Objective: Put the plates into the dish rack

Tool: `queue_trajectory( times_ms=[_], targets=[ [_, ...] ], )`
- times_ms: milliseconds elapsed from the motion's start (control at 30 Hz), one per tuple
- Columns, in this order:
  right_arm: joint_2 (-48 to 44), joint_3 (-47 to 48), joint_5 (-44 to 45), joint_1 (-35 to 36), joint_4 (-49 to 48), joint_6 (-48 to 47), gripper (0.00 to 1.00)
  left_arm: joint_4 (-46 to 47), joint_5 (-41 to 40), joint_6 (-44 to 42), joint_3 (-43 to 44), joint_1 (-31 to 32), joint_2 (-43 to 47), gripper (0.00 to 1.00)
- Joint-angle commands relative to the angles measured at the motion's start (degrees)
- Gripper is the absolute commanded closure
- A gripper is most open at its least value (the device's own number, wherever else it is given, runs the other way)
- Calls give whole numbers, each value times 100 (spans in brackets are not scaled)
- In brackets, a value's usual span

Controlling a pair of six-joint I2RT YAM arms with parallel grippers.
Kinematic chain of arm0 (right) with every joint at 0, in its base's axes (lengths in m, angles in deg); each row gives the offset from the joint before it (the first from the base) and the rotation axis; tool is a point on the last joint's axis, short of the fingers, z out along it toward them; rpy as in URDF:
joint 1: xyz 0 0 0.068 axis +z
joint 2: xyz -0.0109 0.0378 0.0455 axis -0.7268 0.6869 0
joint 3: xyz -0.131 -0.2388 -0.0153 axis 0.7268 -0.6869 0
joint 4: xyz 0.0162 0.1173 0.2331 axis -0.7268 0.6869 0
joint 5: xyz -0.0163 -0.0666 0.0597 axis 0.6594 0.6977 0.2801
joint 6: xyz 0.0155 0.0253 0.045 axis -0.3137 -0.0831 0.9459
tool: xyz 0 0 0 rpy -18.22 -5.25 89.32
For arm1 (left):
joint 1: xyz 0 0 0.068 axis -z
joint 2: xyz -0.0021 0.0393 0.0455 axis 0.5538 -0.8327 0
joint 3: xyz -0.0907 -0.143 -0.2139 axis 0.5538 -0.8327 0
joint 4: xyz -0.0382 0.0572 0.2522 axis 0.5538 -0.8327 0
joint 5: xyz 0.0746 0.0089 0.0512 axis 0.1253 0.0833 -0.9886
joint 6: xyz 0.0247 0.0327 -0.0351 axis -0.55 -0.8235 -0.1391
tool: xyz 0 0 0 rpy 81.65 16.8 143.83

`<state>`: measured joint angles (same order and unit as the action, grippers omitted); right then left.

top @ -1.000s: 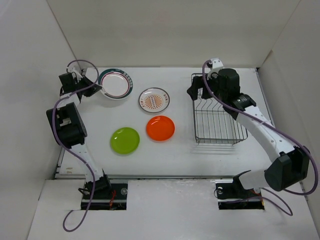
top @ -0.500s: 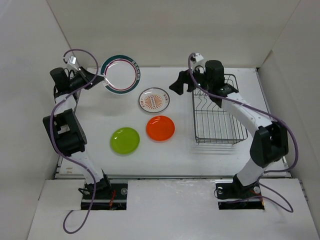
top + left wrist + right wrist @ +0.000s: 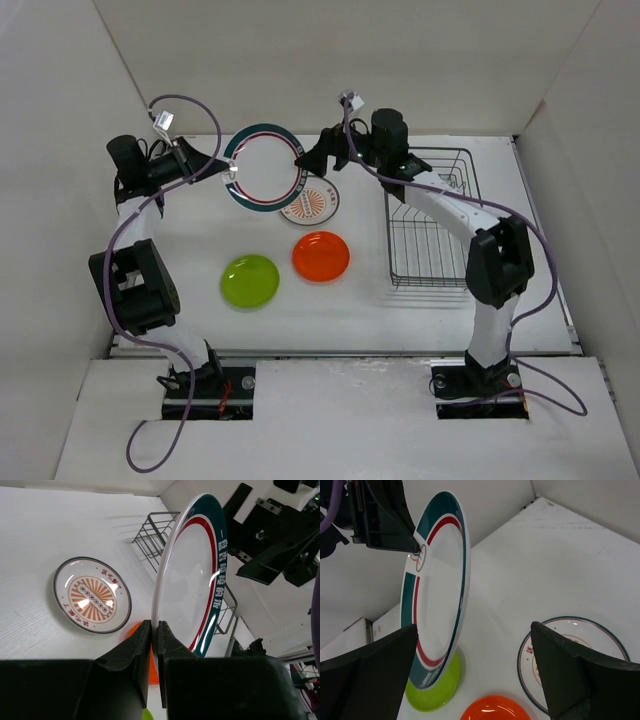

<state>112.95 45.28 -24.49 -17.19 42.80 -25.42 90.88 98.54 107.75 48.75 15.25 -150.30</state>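
Note:
My left gripper (image 3: 228, 172) (image 3: 155, 625) is shut on the rim of the white plate with the dark green rim (image 3: 265, 165) (image 3: 187, 580) (image 3: 440, 575). It holds the plate face up above the back of the table. My right gripper (image 3: 310, 158) (image 3: 474, 626) is open beside the plate's right edge, and the plate's rim is just ahead of its left finger. The sunburst plate (image 3: 315, 205) (image 3: 92, 594) (image 3: 575, 655), the orange plate (image 3: 321, 256) (image 3: 495, 709) and the lime green plate (image 3: 250, 281) (image 3: 437, 692) lie flat on the table. The black wire dish rack (image 3: 440, 283) (image 3: 152, 535) stands at the right with no plates in it.
White walls (image 3: 70, 120) close in the table on the left, back and right. The right arm (image 3: 450, 205) stretches across the back left corner of the rack. A purple cable (image 3: 175, 100) loops over the left wrist.
The left gripper has lifted the green-rimmed plate off the table and carried it right, over the sunburst plate's edge. The right arm has swung left from above the rack to the plate.

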Motion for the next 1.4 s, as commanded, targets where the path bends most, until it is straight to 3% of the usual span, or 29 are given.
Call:
queue_trajectory(
  times_ms=[0,100,200,333,367,467,500,567,633,800,867,1100,1367],
  targets=[
    [111,333,-136,194,-524,307,1,354,402,-81,-120,131,363,100],
    [235,386,-136,326,-525,307,16,354,402,-81,-172,194,416,100],
    [235,386,-188,326,-525,421,63,354,350,-81,-172,194,478,100],
    [165,193,-188,326,-525,561,88,354,296,-81,-225,194,530,100],
    [112,192,-188,379,-525,614,100,354,296,-81,-225,194,530,100],
    [-150,-70,-13,379,-473,615,100,293,147,-81,-225,194,592,100],
    [-274,-158,92,327,-420,615,100,75,-10,-220,-225,194,644,91],
    [-598,-439,635,143,-1,319,100,-347,-239,-563,-121,194,714,2],
    [-1204,-493,1816,-41,606,-86,100,-1286,-809,-1376,29,194,794,0],
    [-2049,-327,4422,-270,2792,-730,100,-2123,-2048,-2118,214,194,1005,0],
    [-2243,-186,5255,-349,3200,-783,100,-2475,-2602,-2321,337,194,1058,0],
    [-2375,131,7015,-403,4212,-669,100,-2924,-3639,-2577,575,194,1110,0],
    [-2428,-203,7413,-587,4344,-668,100,-2977,-4195,-2630,627,70,1225,0]
  ],
)
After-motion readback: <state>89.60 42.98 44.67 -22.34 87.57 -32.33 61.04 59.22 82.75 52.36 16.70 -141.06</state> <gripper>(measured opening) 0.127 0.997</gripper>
